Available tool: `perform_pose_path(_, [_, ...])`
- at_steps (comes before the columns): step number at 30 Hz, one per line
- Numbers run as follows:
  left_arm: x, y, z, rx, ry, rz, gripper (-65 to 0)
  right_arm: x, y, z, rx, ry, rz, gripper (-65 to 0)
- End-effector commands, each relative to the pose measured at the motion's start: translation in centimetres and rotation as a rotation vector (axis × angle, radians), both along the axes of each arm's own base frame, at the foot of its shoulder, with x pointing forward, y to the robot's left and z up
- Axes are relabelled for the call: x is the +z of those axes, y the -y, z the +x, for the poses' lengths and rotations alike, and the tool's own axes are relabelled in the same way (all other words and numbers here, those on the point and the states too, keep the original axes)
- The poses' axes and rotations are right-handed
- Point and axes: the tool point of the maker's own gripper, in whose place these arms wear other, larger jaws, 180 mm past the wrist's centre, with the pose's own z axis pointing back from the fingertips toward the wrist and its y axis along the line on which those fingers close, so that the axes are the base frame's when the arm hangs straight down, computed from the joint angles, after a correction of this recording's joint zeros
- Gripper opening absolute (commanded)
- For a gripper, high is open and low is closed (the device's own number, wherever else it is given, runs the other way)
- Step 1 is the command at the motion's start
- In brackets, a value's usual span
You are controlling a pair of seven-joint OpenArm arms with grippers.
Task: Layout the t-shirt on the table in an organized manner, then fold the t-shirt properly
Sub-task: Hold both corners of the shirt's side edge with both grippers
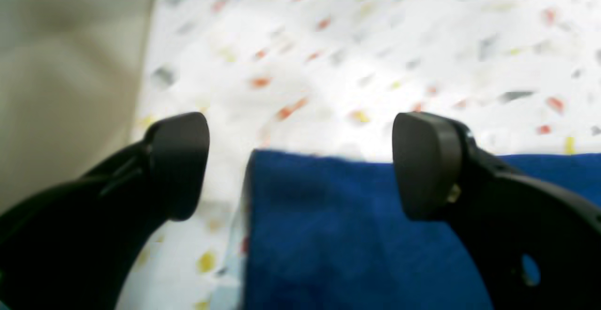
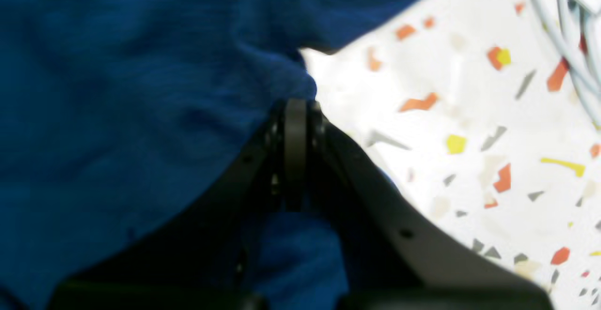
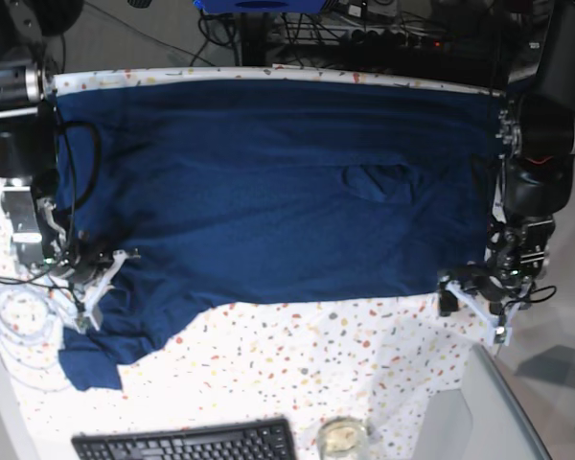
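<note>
The dark navy t-shirt [image 3: 268,192] lies spread wide across the speckled table [image 3: 316,355], with one sleeve hanging toward the front left. In the right wrist view my right gripper [image 2: 296,112] is shut, its pads pinching a bunched fold at the t-shirt [image 2: 141,112] edge. From the base view this right gripper [image 3: 98,278] sits at the shirt's left front part. My left gripper [image 1: 303,159] stands open, its fingers [image 1: 181,164] straddling a corner of the t-shirt [image 1: 338,235] just above the cloth. In the base view this left gripper [image 3: 470,292] is at the shirt's right front corner.
A black keyboard [image 3: 187,443] and a glass [image 3: 342,438] sit at the table's front edge. White cables [image 3: 19,326] coil near the right arm and show as cables [image 2: 563,33] in the right wrist view. A plain grey surface [image 1: 65,89] borders the table beside the left gripper.
</note>
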Motion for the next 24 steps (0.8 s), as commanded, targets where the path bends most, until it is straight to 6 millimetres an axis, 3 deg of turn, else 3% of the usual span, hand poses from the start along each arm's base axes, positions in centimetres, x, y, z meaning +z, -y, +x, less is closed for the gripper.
perform_pose_path(1, [1.9, -1.4, 1.2, 0.025, 0.053, 0.004, -7.1, 3.0, 0.2, 2.3, 0.008, 0.089, -0.005, -64.8])
perform_pose_path(6, [2.3, -1.5, 1.5, 0.052, 0.067, -0.009, -7.1, 4.9, -0.8, 1.9, 0.047, 0.118, -0.022, -64.8])
perform_pose_path(12, [2.1, -3.4, 1.0, 0.113, 0.06, 0.051, -7.1, 5.3, -1.1, 1.8, 0.055, 0.122, -0.024, -64.8])
perform_pose_path(17, [1.1, -3.0, 0.2, 0.112, 0.037, 0.047, -7.1, 6.0, -1.3, 2.1, 0.062, 0.142, -0.024, -64.8])
perform_pose_path(20, [-1.0, -3.4, -1.5, 0.135, -0.028, 0.035, -7.2, 6.1, -1.3, 2.1, 0.064, 0.145, -0.026, -64.8])
perform_pose_path(24, [-1.8, -3.7, -2.4, 0.143, -0.04, 0.034, -7.2, 5.7, -1.2, 1.8, 0.065, 0.136, -0.028, -64.8])
